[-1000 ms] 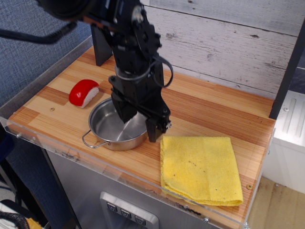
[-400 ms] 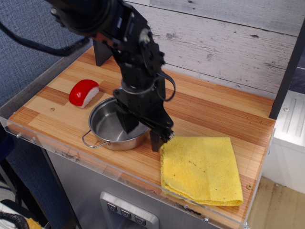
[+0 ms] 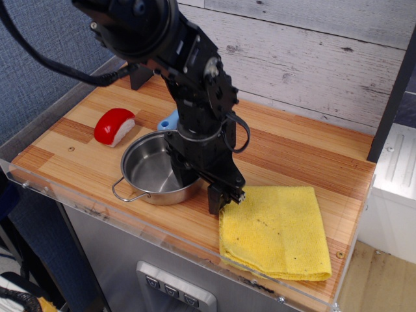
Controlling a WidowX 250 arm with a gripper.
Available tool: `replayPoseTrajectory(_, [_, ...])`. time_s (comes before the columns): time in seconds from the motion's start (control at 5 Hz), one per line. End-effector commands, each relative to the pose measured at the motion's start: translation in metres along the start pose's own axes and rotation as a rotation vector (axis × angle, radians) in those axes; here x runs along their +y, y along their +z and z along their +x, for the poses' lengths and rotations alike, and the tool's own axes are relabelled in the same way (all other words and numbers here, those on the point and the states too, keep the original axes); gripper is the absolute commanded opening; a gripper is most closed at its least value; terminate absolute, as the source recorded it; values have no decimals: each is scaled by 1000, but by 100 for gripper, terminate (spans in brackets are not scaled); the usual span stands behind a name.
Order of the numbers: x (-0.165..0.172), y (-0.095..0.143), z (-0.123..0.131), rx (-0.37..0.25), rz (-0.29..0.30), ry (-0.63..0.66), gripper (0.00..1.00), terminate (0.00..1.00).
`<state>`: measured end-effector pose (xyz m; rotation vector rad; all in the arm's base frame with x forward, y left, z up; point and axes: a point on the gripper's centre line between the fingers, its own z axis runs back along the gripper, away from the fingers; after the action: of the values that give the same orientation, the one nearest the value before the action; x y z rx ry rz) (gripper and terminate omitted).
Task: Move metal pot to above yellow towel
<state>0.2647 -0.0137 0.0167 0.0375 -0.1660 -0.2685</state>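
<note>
Sitting on the wooden table (image 3: pixel 292 146), left of centre, the metal pot (image 3: pixel 153 170) — shallow, round, shiny, with a thin wire loop handle (image 3: pixel 123 190) sticking out toward the front edge. Empty as far as visible: bare steel floor and inner wall, though the right part of the bowl hidden behind the black arm (image 3: pixel 195 97). Not on the yellow towel (image 3: pixel 273 227); towel spread flat to the right, near the front right corner, a few dark specks on its fuzzy surface, nothing resting on it.

Reaching down over the right rim of the pot, the gripper (image 3: pixel 201 188). Fingers spread apart — one dark finger (image 3: pixel 218 198) standing outside the pot, its tip at the table right beside the towel's left edge, the other down inside the bowl, so the pot wall between them. Cannot tell whether either finger actually touches the wall.

Lying left of the pot and apart from it, a red and white block (image 3: pixel 114 127) with a rounded top. Peeking out behind the arm, just past the pot's far rim, a small light blue thing (image 3: pixel 168 121), mostly hidden. Rising behind the table, a pale plank wall (image 3: pixel 312 52).
</note>
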Motion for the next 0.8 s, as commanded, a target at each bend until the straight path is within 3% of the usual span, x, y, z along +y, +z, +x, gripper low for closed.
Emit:
replayPoseTrajectory(0.0, [6,14,4,-41,34,-4,0,0])
replayPoseTrajectory(0.6, [25,51,5,-99,83,65,0,0])
